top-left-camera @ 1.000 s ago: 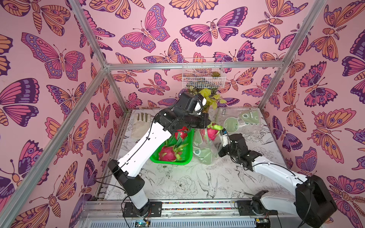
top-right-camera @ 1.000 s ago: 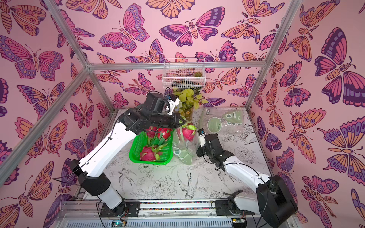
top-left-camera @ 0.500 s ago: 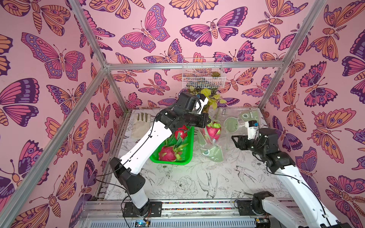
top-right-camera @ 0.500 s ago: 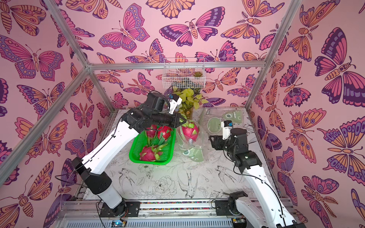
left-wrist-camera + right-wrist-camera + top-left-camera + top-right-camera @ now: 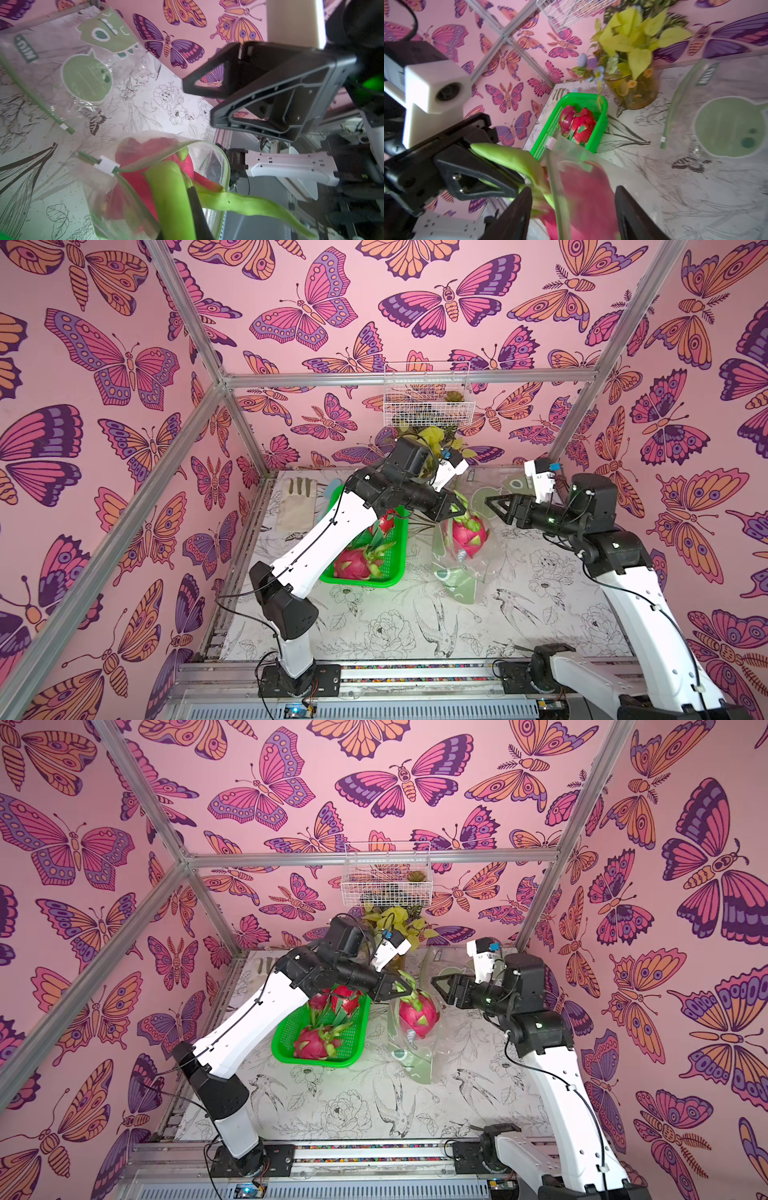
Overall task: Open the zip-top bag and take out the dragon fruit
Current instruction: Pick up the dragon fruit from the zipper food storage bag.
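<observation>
Left gripper (image 5: 459,508) is clamped tight on a green scale of the dragon fruit (image 5: 469,533), just beside the green basket (image 5: 397,572) on its right-arm side. The fruit is still sitting in the open-mouthed zip-top bag (image 5: 459,578). Right gripper (image 5: 493,510), a bit further from the basket, has its jaws spread, close to the fruit but not touching. Three more fruits (image 5: 355,564) lie inside the basket.

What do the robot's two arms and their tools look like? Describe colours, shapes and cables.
Both the left arm and the right arm have white link shells joined by black joints. A thin black cable runs along each. The left tool and right tool are black, with triangular open-frame fingers. A white boxy camera housing with a blue tag sits on each wrist.
</observation>
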